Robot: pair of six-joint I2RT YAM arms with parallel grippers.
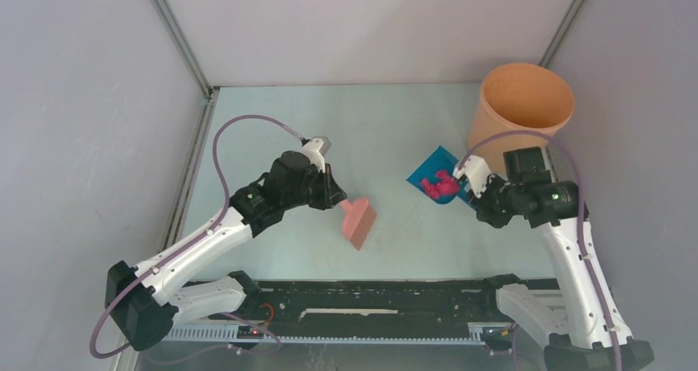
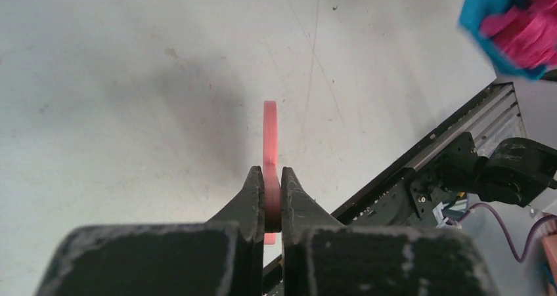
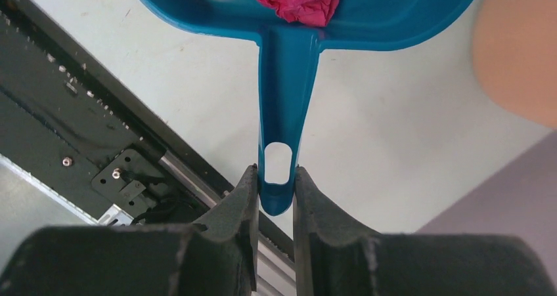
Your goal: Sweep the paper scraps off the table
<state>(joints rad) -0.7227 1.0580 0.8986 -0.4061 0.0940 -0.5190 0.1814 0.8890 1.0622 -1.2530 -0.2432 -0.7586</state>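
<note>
While clamping the pink brush (image 1: 360, 223) in the left gripper (image 2: 272, 178) at the middle of the table (image 1: 329, 124), pinches the blue dustpan (image 3: 289, 79) by its handle tip in the right gripper (image 3: 276, 184), with magenta paper scraps (image 1: 439, 186) heaped in it, right of centre, near the orange bucket (image 1: 520, 108).

My left arm (image 1: 197, 243) and right arm (image 1: 580, 276) wear smooth white shells on the long links, with chunky black joints (image 1: 290, 178) and black bases (image 1: 136, 309). A small green light (image 1: 247, 197) glows on each. A thin purple cable (image 1: 221, 149) loops off each arm. My left gripper (image 2: 271, 171) and right gripper (image 3: 275, 169) have matte black, wedge-shaped fingers (image 2: 248, 201) with a grainy surface.
</note>
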